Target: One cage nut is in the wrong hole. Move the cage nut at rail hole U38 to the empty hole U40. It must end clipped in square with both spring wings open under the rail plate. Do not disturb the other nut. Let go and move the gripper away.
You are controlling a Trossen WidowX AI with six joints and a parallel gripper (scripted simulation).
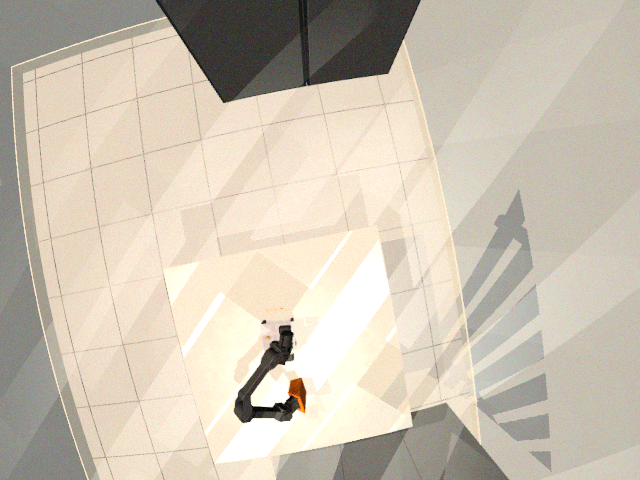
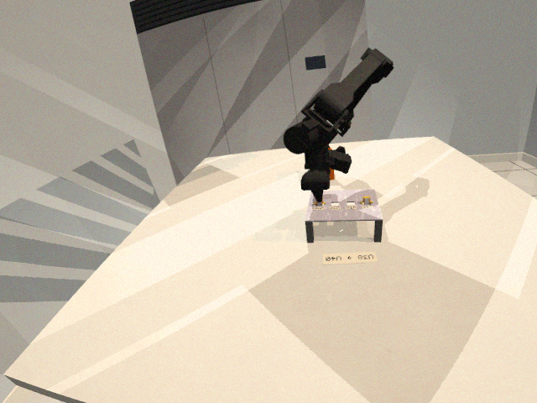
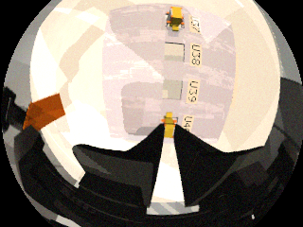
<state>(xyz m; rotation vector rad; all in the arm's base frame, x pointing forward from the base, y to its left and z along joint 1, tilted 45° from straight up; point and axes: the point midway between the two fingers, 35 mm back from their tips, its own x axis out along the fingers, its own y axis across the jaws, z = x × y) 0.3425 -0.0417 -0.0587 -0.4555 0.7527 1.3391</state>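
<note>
We see the gripper (image 2: pixel 318 200) (image 3: pixel 169 131) closed on a cage nut (image 3: pixel 169 122), its fingers narrow around the yellow and orange piece at the U40 end of the rail plate (image 1: pixel 272 327) (image 2: pixel 342 214) (image 3: pixel 137 61). In the wrist view the black fingertips cover part of the nut's near end, and they also cut into the U40 label (image 3: pixel 187 124), so we read only its first characters. From the exterior we make out just slivers of yellow on either side of the fingertips, at the plate's surface.

Whether the nut sits square in its hole we cannot tell, and the spring wings under the plate are hidden from us in every view. The holes at U38 (image 3: pixel 174 51) and U39 (image 3: pixel 172 89) show open, with no nut in either. The other nut (image 1: pixel 267 337) (image 2: pixel 366 200) (image 3: pixel 175 18) stands at U37, at the far end of the row; its label is partly hard to read.

From the top, the arm (image 1: pixel 258 379) (image 2: pixel 346 93) hides much of the plate and we cannot make out the fingertips. The plate stands on dark legs on the table (image 1: pixel 330 268) (image 2: pixel 260 338), and a paper strip (image 2: pixel 349 258) lies near it, its writing upside down to us in the exterior view.
</note>
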